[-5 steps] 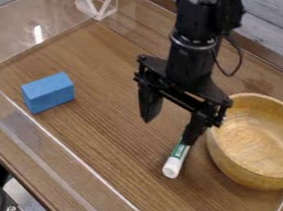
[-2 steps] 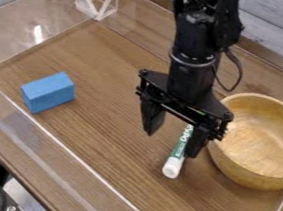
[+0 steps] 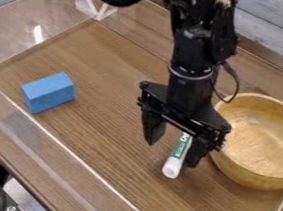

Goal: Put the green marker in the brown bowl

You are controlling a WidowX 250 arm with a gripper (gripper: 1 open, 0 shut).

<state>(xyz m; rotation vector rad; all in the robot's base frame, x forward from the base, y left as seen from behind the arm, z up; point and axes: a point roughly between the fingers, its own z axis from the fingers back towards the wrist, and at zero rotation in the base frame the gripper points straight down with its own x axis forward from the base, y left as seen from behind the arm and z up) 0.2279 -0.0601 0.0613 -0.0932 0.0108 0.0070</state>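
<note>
Tool released, jaws spread wide, pointing straight down at worktop. Fingers straddle green marker, one either side of barrel; contact with marker cannot be told. Marker lies flat on wood-grain worktop, white end toward front edge, green part partly hidden behind tool. Brown bowl sits just right of marker, upright. Blue block well apart on left. Clear wall borders worktop.
</note>
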